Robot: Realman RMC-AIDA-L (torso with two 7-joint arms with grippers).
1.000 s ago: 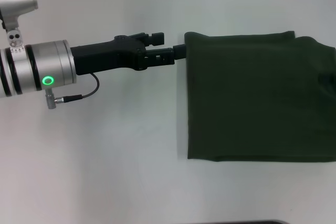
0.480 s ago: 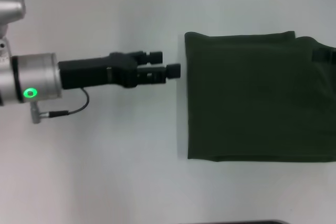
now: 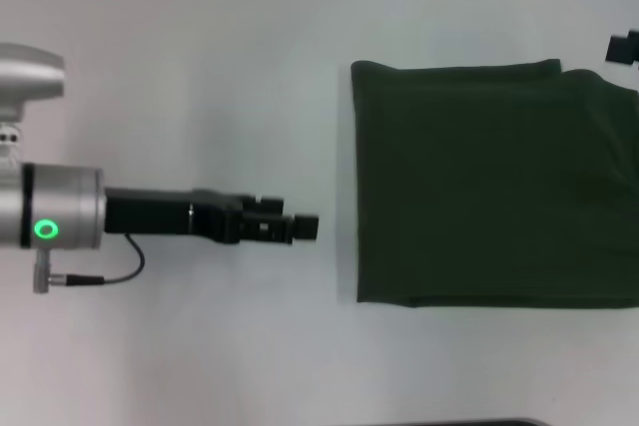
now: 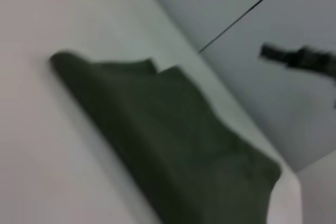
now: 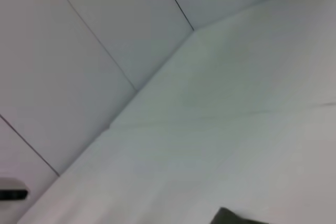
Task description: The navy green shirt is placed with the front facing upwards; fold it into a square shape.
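Observation:
The navy green shirt (image 3: 494,187) lies flat on the white table as a folded, roughly square block, plain side up with no lettering showing. My left gripper (image 3: 295,218) hovers just left of the shirt's near-left part, apart from it. Its fingers look open, with nothing between them. Only a dark bit of my right gripper (image 3: 624,47) shows at the view's right edge, beyond the shirt's far-right corner. The left wrist view shows the folded shirt (image 4: 173,129) and the right gripper (image 4: 299,57) farther off. A corner of the shirt (image 5: 236,217) shows in the right wrist view.
White tabletop (image 3: 200,346) surrounds the shirt to the left and near side. A dark strip (image 3: 449,422) runs along the table's front edge. Pale wall panels (image 5: 79,51) stand behind the table.
My left gripper has drawn back from the shirt's far-left corner, toward me and leftward. The right gripper has pulled off the shirt's right side toward the far right.

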